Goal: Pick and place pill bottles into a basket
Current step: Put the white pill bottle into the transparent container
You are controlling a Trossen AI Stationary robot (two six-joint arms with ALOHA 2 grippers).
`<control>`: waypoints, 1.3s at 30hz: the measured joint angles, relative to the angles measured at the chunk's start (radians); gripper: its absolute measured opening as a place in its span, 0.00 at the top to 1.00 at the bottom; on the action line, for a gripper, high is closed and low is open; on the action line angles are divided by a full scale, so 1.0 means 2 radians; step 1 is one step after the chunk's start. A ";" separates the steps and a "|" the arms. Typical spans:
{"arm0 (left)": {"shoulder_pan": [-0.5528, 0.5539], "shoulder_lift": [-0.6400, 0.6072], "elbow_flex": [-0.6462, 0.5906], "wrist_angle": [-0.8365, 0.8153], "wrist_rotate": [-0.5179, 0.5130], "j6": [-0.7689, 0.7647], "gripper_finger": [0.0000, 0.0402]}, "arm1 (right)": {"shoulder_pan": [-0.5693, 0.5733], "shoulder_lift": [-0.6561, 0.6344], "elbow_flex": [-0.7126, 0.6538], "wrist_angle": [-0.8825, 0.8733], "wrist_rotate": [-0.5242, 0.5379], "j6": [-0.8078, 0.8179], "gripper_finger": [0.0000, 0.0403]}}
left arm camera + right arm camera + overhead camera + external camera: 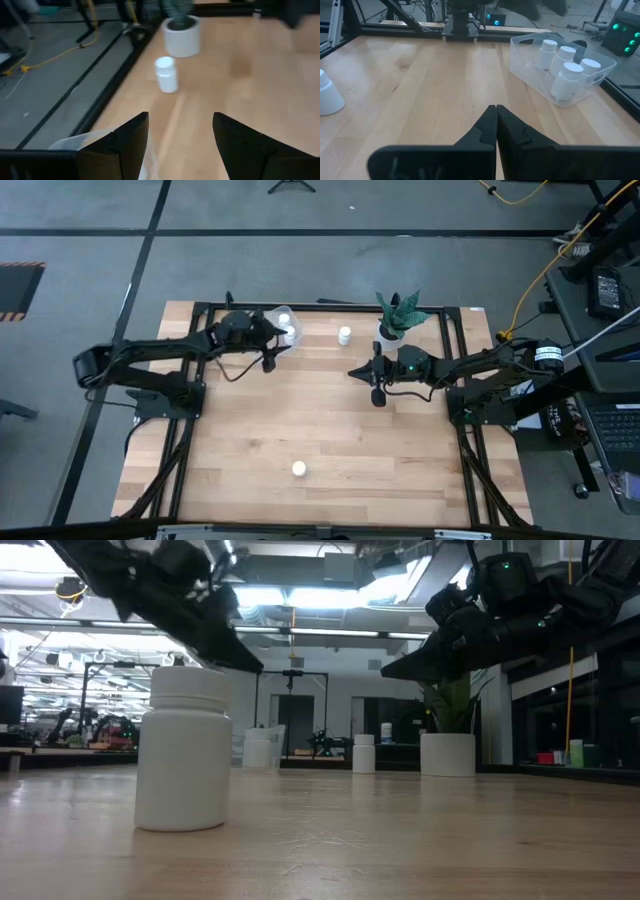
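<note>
Clear basket [580,75] holds bottles; left tool [277,340] above it gapes, right tool [362,372] pinched together.

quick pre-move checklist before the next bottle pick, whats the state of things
1. Left gripper open and empty, above the basket at the far left of the table: ok.
2. Right gripper shut, holding nothing, mid-table near the plant pot: ok, but it must open before any pick.
3. Basket holds four upright bottles; room for more: cannot tell.
4. Bottle near the pot upright on the table, still to be placed: not ok.
5. Bottle at the near edge upright, still to be placed: not ok.
6. Plant pot close to the far bottle, a possible obstacle: cannot tell.
</note>
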 joint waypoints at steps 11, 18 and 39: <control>-0.087 -0.066 0.000 -0.129 0.033 0.007 0.52 | 0.000 0.000 0.000 0.000 0.000 0.000 0.99; -0.144 -0.066 0.000 -0.132 0.060 0.031 0.58 | 0.000 0.000 0.000 0.000 0.000 0.000 0.99; -0.187 -0.066 -0.075 -0.057 0.246 0.075 0.99 | 0.000 0.000 -0.001 0.024 0.000 -0.027 0.99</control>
